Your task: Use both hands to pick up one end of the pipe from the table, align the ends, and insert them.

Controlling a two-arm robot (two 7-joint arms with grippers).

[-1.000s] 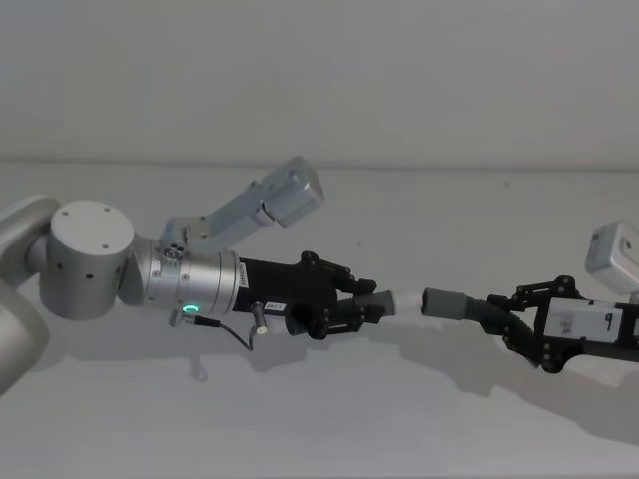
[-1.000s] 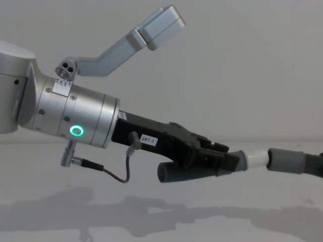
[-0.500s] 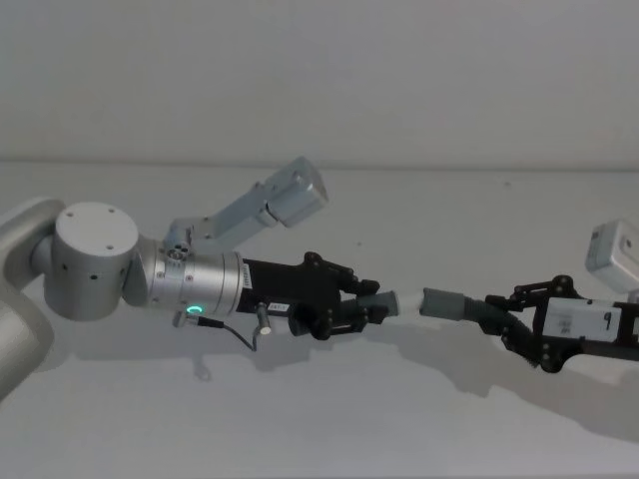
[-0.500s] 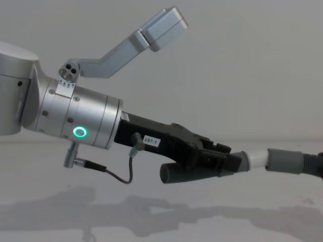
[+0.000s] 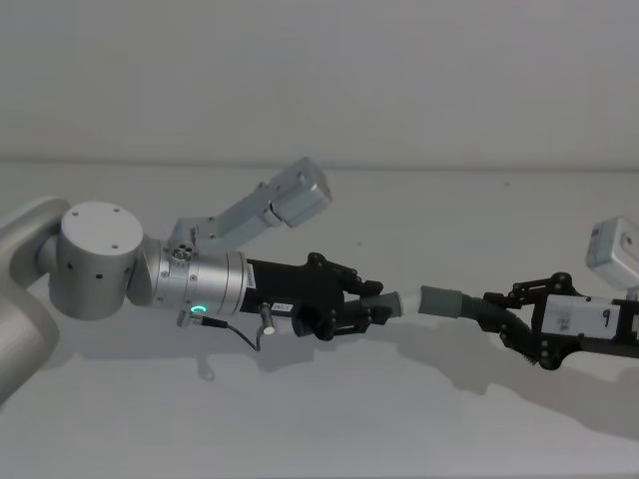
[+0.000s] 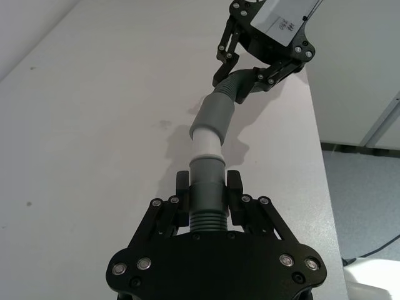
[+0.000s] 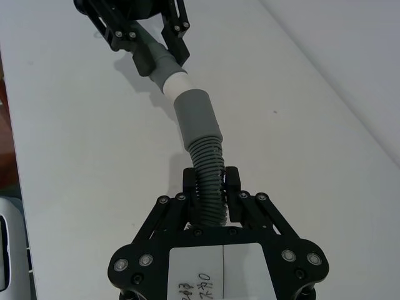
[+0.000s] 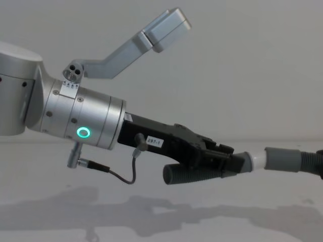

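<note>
Held above the table (image 5: 329, 429), our two grippers bring the pipe halves together. On the left, our left gripper (image 5: 371, 307), on the silver wrist with the green ring light (image 8: 83, 133), is clenched on the short tube (image 6: 206, 194), whose ribbed rear end juts out below the fingers in the chest view. Its white tip (image 6: 204, 144) points right, toward the other half. On the right, our right gripper (image 5: 514, 317) is clamped around the ribbed hose (image 7: 209, 181) just behind its smooth grey cuff (image 7: 197, 119).

Over the last second the left arm has crept rightward, and the exposed white between tube and cuff has shrunk: a second ago the white tip already met the mouth of the cuff in the head view, and now less of the white shows. Both wrist views show tip and cuff touching, with most of the white still exposed, so we judge the ends aligned and insertion barely begun. The hose bends slightly between cuff and right gripper, which suggests the two axes are not perfectly in line.

Farther back, the table runs bare to the pale wall (image 5: 319, 80).
</note>
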